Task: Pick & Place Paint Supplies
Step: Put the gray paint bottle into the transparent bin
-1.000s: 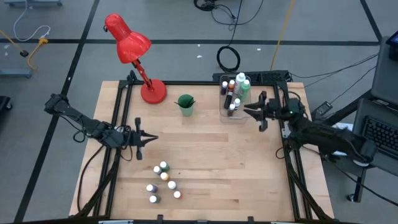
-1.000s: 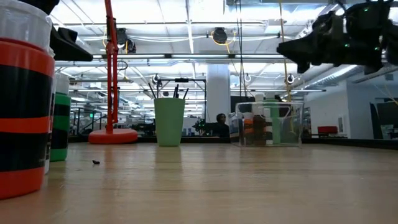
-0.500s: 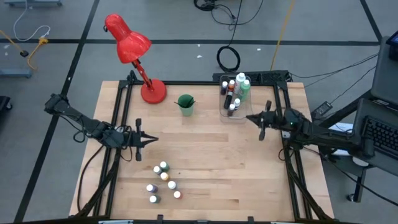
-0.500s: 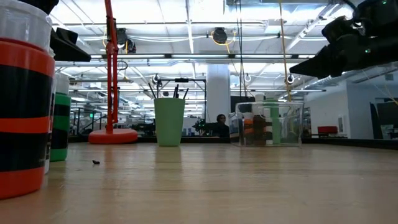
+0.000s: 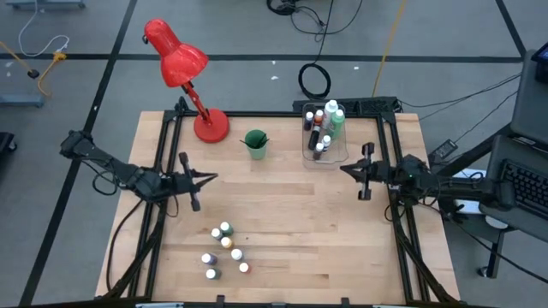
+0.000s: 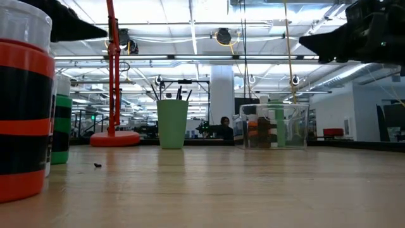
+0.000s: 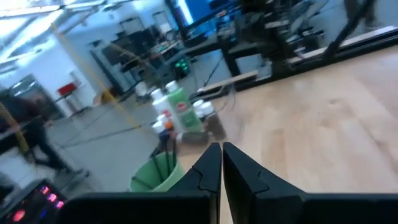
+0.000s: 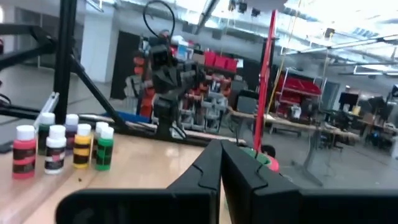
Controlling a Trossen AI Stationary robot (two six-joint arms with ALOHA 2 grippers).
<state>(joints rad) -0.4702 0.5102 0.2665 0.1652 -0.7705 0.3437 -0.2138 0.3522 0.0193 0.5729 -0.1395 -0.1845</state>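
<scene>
Several tiny white-capped paint bottles (image 5: pixel 224 251) stand on their bases near the table's near edge; in the low view they loom at the left (image 6: pixel 22 107). More bottles, among them a taller green one (image 5: pixel 337 121), stand in the clear bin (image 5: pixel 324 137). Dark brushes (image 6: pixel 180 94) stick out of the green cup (image 5: pixel 255 143). My left gripper (image 5: pixel 208 178) hovers shut above the table's left part, on the far side of the loose bottles. My right gripper (image 5: pixel 344 168) hovers shut just near-side of the bin. Both wrist views show the fingers closed together (image 7: pixel 221 155) (image 8: pixel 219 155).
A red desk lamp (image 5: pixel 193 77) stands at the far left corner, its base (image 5: pixel 211 127) beside the green cup. Bare wood lies between the two grippers in the table's middle (image 5: pixel 282 205). A black frame runs along the table's edges (image 5: pixel 398 231).
My right gripper has drawn back from the bin toward the table's near edge. My left gripper has swung its tips a little toward the far edge and turned about its axis. Nothing on the table has moved.
</scene>
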